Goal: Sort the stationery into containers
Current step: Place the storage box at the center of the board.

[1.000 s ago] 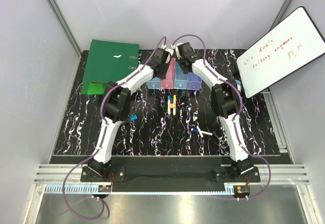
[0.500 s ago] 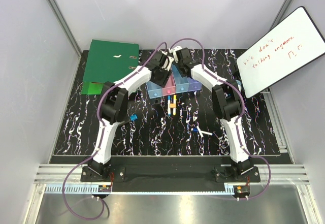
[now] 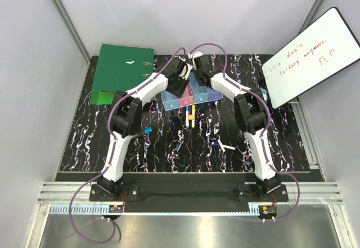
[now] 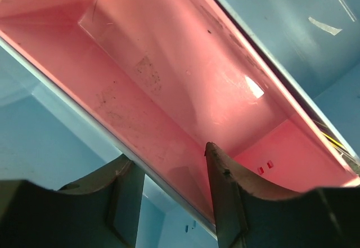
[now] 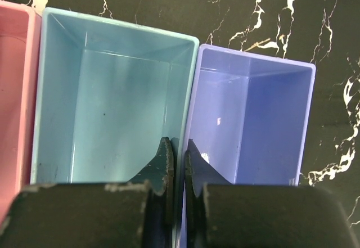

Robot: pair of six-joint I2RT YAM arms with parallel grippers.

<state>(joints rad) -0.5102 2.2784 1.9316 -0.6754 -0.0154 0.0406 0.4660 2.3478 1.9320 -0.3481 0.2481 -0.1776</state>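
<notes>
The containers (image 3: 209,95) are four joined bins at the back middle of the mat. My right gripper (image 5: 175,144) is shut on the shared wall between the light blue bin (image 5: 112,102) and the violet bin (image 5: 253,118). My left gripper (image 4: 169,155) stands open astride the wall between the pink bin (image 4: 169,79) and the outer light blue bin (image 4: 45,135), without pinching it. The bins I see into are empty. Loose stationery lies on the mat: blue and yellow pens (image 3: 190,115), a white stick with a blue piece (image 3: 223,145), and a small blue item (image 3: 147,130).
A large green ring binder (image 3: 121,71) lies at the back left with a small green card (image 3: 104,97) at its near corner. A whiteboard (image 3: 309,57) with red writing leans at the right. The black marbled mat (image 3: 169,152) covers the table.
The left gripper has opened and now straddles the pink bin's wall. The right gripper has shut on the blue-violet wall. The row of bins sits slightly nearer to me and skewed.
</notes>
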